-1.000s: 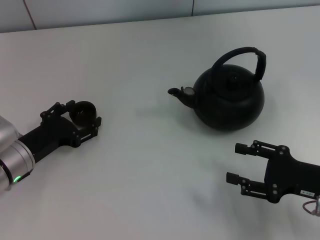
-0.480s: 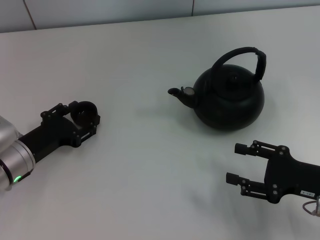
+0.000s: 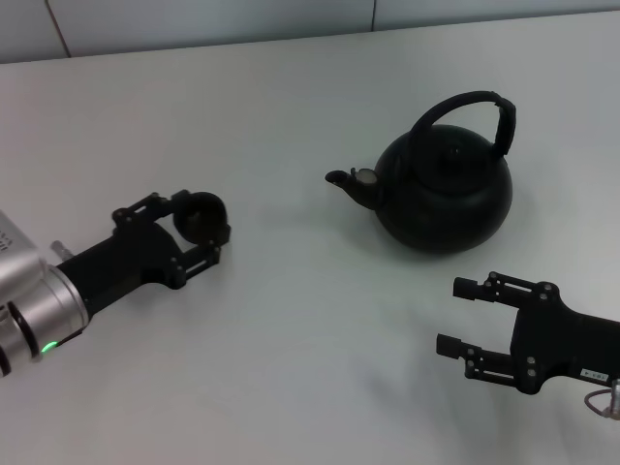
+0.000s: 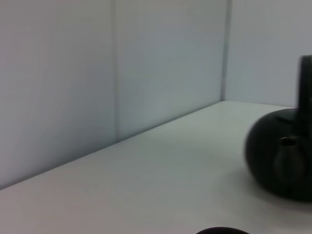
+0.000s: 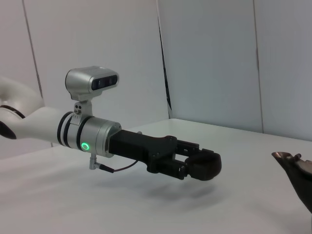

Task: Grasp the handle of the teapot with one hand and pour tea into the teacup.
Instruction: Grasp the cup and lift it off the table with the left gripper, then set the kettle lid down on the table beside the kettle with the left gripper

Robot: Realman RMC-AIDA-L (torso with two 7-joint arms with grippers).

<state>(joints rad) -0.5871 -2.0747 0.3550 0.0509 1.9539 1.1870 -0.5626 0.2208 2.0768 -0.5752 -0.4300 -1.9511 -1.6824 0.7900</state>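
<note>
**Q:** From the head camera, where do the grippers stand?

**A:** Left gripper (image 3: 201,225) is clenched on the teacup (image 3: 201,215), held between its fingers with the table (image 3: 291,329) below. The teapot (image 3: 444,194) stands well apart from it, off toward the right arm's side, spout pointing back at the cup; the handle (image 3: 465,108) arches over its top. Right gripper (image 3: 453,315) sits nearer the robot than the pot, fingers spread, gripping nothing, apart from the pot.

**Q:** Left wrist camera?

**A:** Ahead of the gripper: the teapot's body with spout facing the lens. A dark rim at the frame's lower edge is the teacup. Own fingers not visible.

**Q:** Right wrist camera?

**A:** Across the table, the left gripper holds the cup clear of the surface, shadow beneath. The pot's spout tip shows at the frame edge, separated from the cup.
</note>
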